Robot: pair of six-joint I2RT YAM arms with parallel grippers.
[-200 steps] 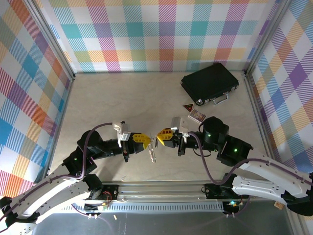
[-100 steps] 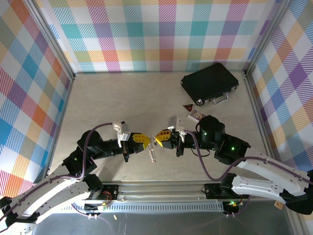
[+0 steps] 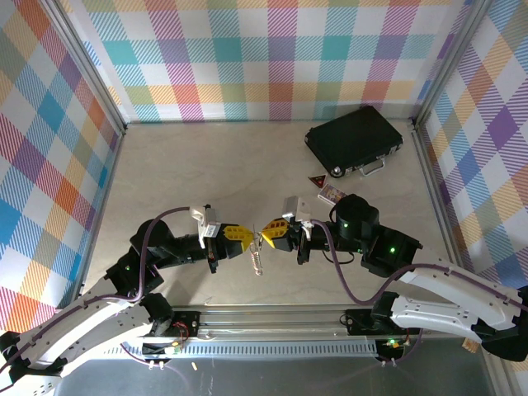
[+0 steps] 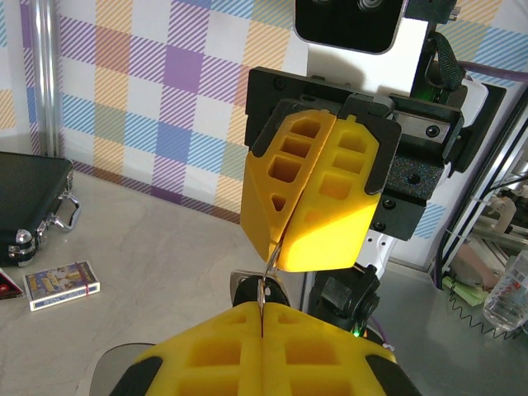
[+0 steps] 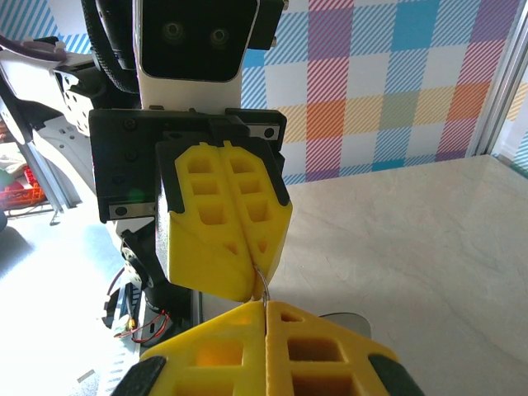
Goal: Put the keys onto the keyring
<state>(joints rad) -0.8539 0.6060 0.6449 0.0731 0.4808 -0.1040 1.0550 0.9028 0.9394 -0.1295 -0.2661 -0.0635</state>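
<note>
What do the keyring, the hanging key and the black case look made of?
Keyring: thin bright wire, likely steel.
Key: silver-grey with a dull sheen, looks like metal.
Black case: matte black shell, plastic or leatherette, can't tell which; its latches gleam like chromed metal.

A silver key dangles below the thin keyring point(image 3: 258, 241).

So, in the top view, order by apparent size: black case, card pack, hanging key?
1. black case, clearly largest.
Tied: card pack and key, similar length; key hangs nearer the camera.
</note>
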